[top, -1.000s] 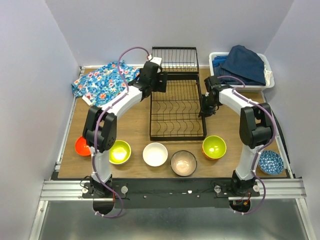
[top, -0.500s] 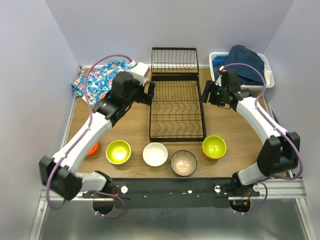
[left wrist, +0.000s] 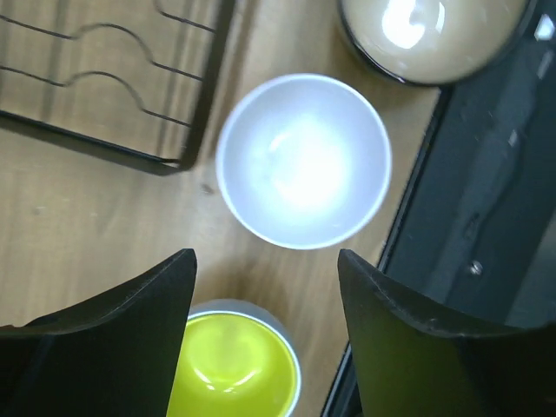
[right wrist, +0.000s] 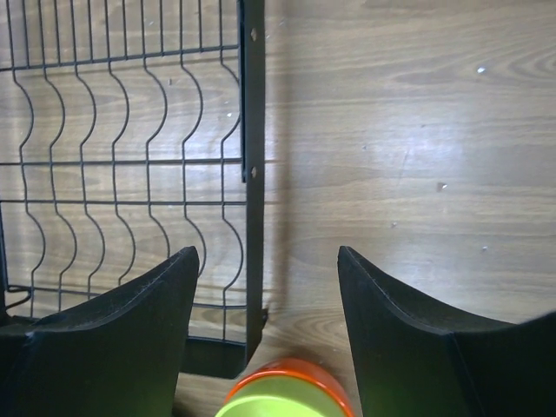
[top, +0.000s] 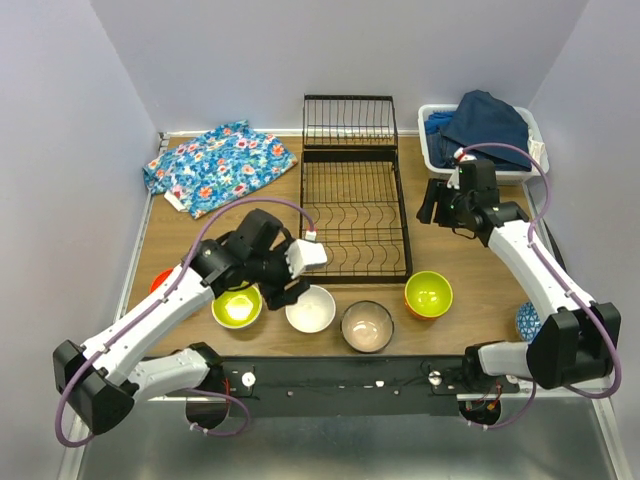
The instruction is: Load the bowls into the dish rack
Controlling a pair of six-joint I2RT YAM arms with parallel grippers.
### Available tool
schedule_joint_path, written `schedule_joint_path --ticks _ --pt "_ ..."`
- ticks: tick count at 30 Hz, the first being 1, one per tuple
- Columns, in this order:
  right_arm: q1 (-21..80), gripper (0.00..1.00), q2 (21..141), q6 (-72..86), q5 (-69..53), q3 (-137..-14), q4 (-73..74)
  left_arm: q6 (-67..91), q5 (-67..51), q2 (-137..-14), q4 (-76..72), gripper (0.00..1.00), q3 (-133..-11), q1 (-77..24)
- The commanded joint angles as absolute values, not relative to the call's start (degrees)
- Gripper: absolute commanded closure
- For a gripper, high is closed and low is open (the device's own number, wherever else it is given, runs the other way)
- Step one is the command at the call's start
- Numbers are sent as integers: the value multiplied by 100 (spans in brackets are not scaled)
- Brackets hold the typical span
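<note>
Well, the left pincer (left wrist: pixel 265 265) hangs wide and empty above the white bowl (left wrist: pixel 302 161). The bowl sits on the table (left wrist: pixel 78 208), just by the near end of the dish rack (top: pixel 355 277). I think the pincer should go straight down over the rim, then squeeze gently. The right pincer (right wrist: pixel 268 261) is wide and empty too, near the green bowl on the right. No bowls are in the rack yet.

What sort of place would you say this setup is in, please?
Probably a robot test bench, not a real kitchen: plain walls box in a wooden table, two robot arms are bolted to a metal rail at its edge, and a dish rack and bowls sit on it.
</note>
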State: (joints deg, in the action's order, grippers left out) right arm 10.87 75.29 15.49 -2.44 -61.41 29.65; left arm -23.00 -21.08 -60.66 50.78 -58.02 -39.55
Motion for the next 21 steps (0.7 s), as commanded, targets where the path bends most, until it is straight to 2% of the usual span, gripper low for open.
schedule_joint_path --ticks 1,6,10,16,21 --pt "1020 27 7339 1257 -88 -5994 2795 -2592 -2259 -6116 5370 26 -5537 -4569" --pt "1020 27 7199 985 -132 -5968 2769 -2514 -1882 -6486 5081 26 -5283 -5674" --pt "1002 27 6979 713 121 -5898 2690 -1883 -890 -6644 4361 25 -4958 -6177" --pt "1011 27 6514 738 106 -5713 2689 -1310 -273 -6881 3815 23 -4764 -6346" --pt "1002 27 6302 826 26 -5555 2716 -1257 -281 -7259 3709 25 -4860 -6433"
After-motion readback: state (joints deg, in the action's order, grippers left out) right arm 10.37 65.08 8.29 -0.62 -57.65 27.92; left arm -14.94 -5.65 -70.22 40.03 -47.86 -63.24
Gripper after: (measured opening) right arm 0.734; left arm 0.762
